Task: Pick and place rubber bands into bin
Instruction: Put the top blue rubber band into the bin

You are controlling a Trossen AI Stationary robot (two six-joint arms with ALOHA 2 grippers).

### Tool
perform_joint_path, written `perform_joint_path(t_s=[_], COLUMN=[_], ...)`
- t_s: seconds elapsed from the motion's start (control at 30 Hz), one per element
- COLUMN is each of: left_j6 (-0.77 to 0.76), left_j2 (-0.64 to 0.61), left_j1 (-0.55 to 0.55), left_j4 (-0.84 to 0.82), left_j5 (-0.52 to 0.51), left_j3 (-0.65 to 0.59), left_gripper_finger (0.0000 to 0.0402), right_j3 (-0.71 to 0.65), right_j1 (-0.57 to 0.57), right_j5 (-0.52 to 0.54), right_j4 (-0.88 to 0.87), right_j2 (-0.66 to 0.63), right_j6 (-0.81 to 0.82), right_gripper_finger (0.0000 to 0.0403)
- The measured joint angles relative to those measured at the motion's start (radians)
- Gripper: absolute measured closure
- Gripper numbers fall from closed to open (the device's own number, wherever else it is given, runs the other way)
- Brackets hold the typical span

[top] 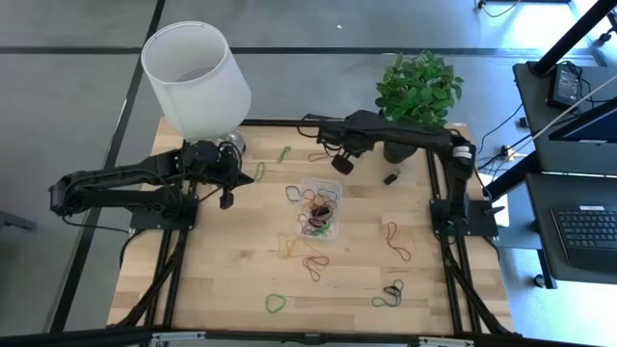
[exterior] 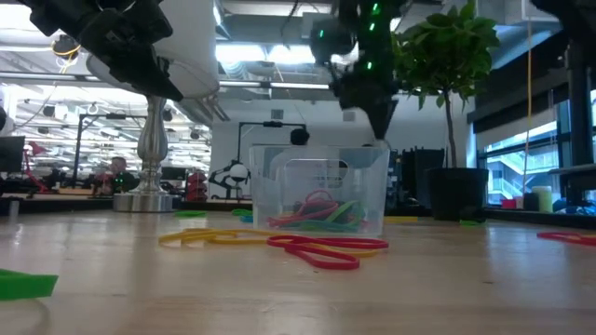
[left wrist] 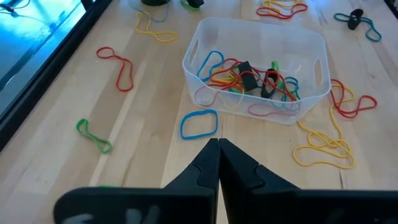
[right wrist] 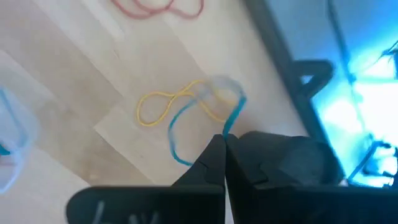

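The clear bin (top: 319,205) stands mid-table with several coloured rubber bands (left wrist: 249,81) inside. More rubber bands lie loose on the wood around it, among them a blue one (left wrist: 199,123), a red one (left wrist: 118,65) and a yellow one (right wrist: 177,102). My right gripper (right wrist: 224,144) is above the table just beyond the bin's far side (top: 342,164), shut on a blue rubber band (right wrist: 180,134). My left gripper (left wrist: 217,146) waits shut and holding nothing, above the table to the left of the bin (top: 228,200). My right gripper pinches one short stretch of the blue rubber band's loop (right wrist: 227,127) between its two fingertips, coming at it slanting down from above. The rest of the loop hangs slack below the fingers, over the yellow band and off the wood.
A white lampshade (top: 198,77) on its stand is at the far left of the table and a potted plant (top: 417,92) at the far right. A small black block (top: 391,177) lies right of the bin. Loose bands (top: 398,241) (top: 276,303) dot the near half.
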Motion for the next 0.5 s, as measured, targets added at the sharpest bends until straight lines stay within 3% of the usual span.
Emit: perform_joint_path(t_s=[0.2,0.5], left_j6=[0.0,0.0], left_j2=[0.0,0.0], left_j1=[0.0,0.0], left_j4=[0.0,0.0], left_j5=[0.0,0.0], left_j3=[0.0,0.0], left_gripper_finger=[0.0399,0.04], right_j3=[0.001,0.001], right_j1=[0.067,0.218], right_j5=[0.066,0.078], right_j4=[0.022,0.137], right_j2=[-0.087,-0.132], right_j6=[-0.001,0.004], right_gripper_finger=[0.0402,0.0403])
